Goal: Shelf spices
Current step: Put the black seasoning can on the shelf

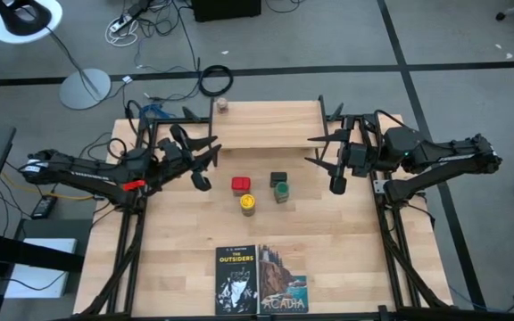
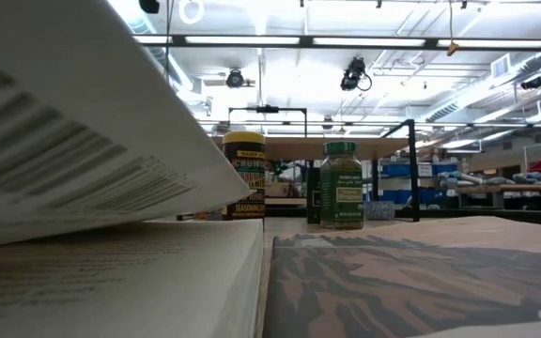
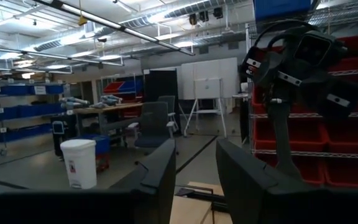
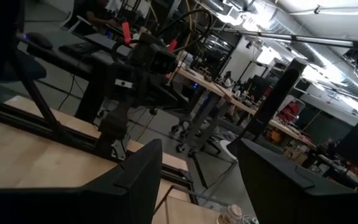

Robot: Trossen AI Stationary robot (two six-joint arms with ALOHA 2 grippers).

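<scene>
Starting nearest you, two glossy paperback books (image 1: 261,279) lie flat at the front edge of the pale wooden worktop (image 1: 346,232); leave them. Beyond them, mid-worktop, stands the spice cluster: a yellow-lidded round jar (image 1: 248,204), a red square tin (image 1: 241,185), a green-lidded round jar (image 1: 281,191) and a dark grey tin (image 1: 278,178), all close together. They look light and rigid; the smooth round jars could slip or tip, so take each low across its body, the tins across flat sides. Either side of them, your left tool (image 1: 202,169) and right tool (image 1: 335,165) hover with fingers spread, holding nothing. Farthest back waits the low shelf (image 1: 270,125), light board on thin black legs.
</scene>
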